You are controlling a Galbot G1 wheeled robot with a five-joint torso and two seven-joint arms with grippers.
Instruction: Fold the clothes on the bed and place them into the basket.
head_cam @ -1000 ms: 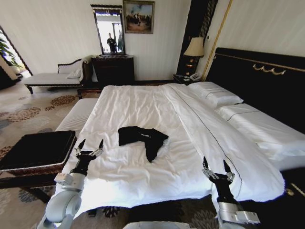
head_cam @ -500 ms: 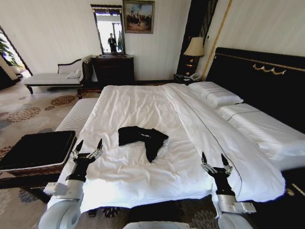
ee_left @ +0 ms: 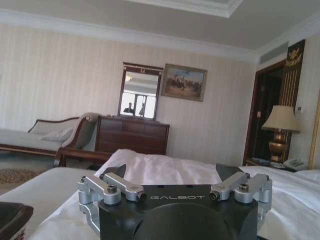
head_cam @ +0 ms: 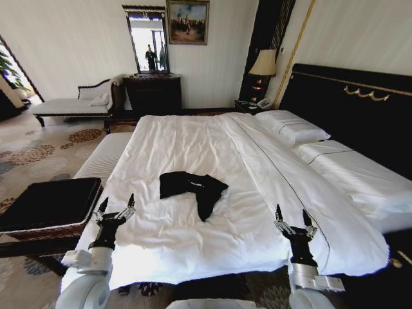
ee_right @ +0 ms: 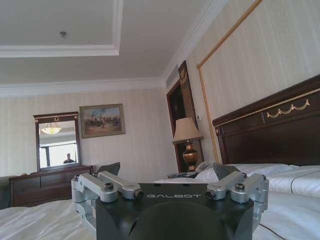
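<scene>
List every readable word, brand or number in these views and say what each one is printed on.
"GALBOT": white lettering on the black body of the left claw, open, at the white bed's near edge.
"GALBOT": same lettering on the right claw, also open.
White marks on the crumpled black T-shirt on the bed: too small to read.
Nothing else readable.

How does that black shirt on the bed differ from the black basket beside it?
The T-shirt is soft and lies crumpled on the white bed; the basket is rigid and square. The T-shirt is smaller than the basket. The basket has a patterned brown rim and stands off the bed, near the left gripper. Both are black.
</scene>
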